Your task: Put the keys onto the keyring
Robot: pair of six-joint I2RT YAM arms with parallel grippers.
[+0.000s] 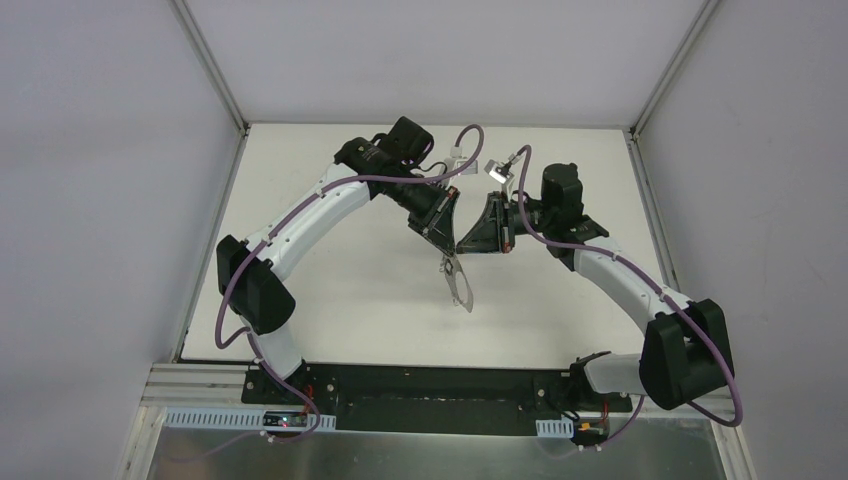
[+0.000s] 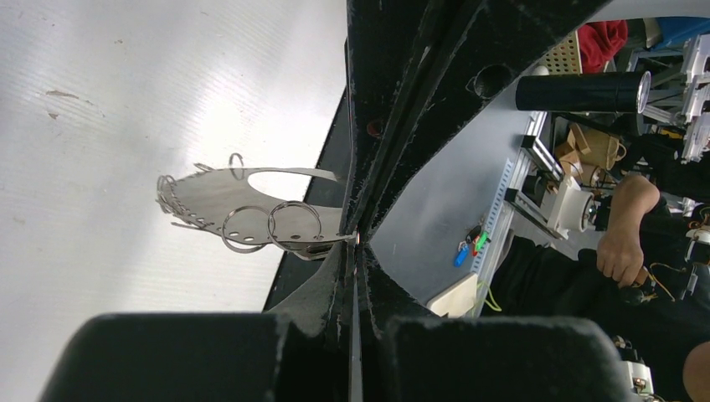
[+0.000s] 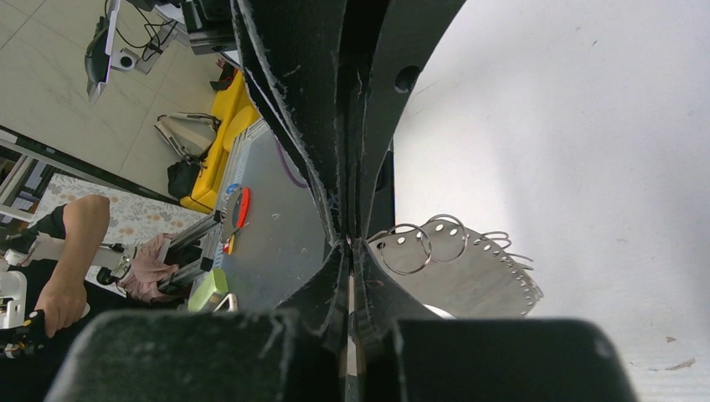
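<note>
**Keyring** (image 1: 460,283): pale oval loop, hanging clear of the white counter (image 1: 330,300) at mid-counter, directly beneath the two meeting claws. Small silvery rings (image 2: 293,224) are strung along its rim.

**Left claw** (image 2: 356,239): fingers pressed together, pinching the keyring's near edge.

**Right claw** (image 3: 349,243): fingers closed tight, tips touching the same end of the keyring. Whether it grips the wire cannot be told.

**Position of claws**: tip to tip, above the counter.

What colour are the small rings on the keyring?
Silvery grey; small rings clearest in left wrist view.
</note>
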